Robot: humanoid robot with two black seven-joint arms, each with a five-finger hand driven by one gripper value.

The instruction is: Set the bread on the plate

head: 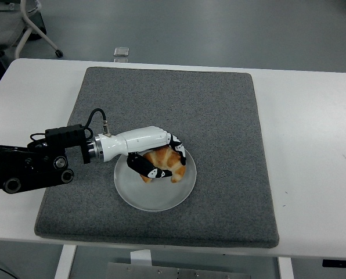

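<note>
A golden-brown croissant (168, 162) lies on a round pale grey plate (154, 195) that sits on the grey mat. My left hand (161, 156), white-backed with black fingers, reaches in from the left and is over the plate. Its fingers (178, 145) curl over the top of the croissant and the thumb (145, 168) presses its near side. The hand covers part of the bread. The right arm is out of view.
A large dark grey mat (219, 116) covers the middle of the white table (312, 133). A small grey object (121, 52) sits at the table's far edge. A chair base (39, 29) stands on the floor at the top left.
</note>
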